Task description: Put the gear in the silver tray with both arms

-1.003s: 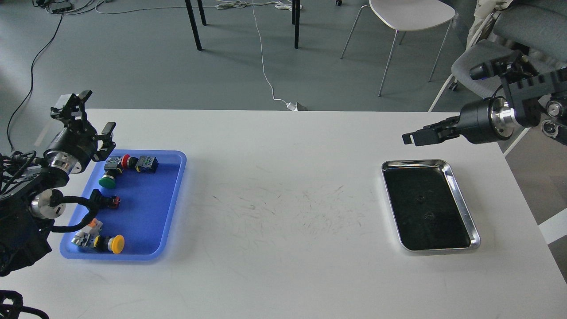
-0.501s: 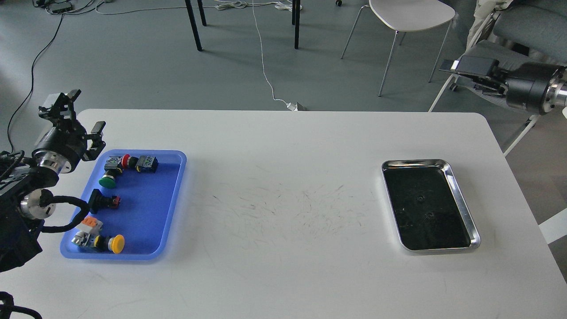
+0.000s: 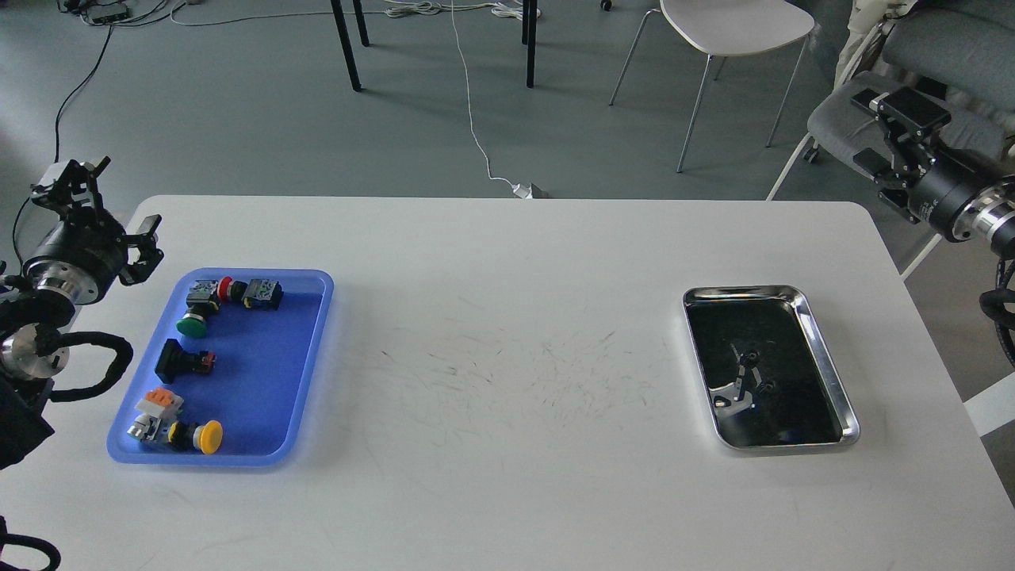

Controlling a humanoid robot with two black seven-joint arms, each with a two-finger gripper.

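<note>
Our left gripper (image 3: 95, 210) hangs spread wide beside the blue tray (image 3: 313, 361) of push-buttons; our right gripper (image 3: 892, 131) — also spread, empty — sits beyond the silver tray (image 3: 825, 349).
</note>
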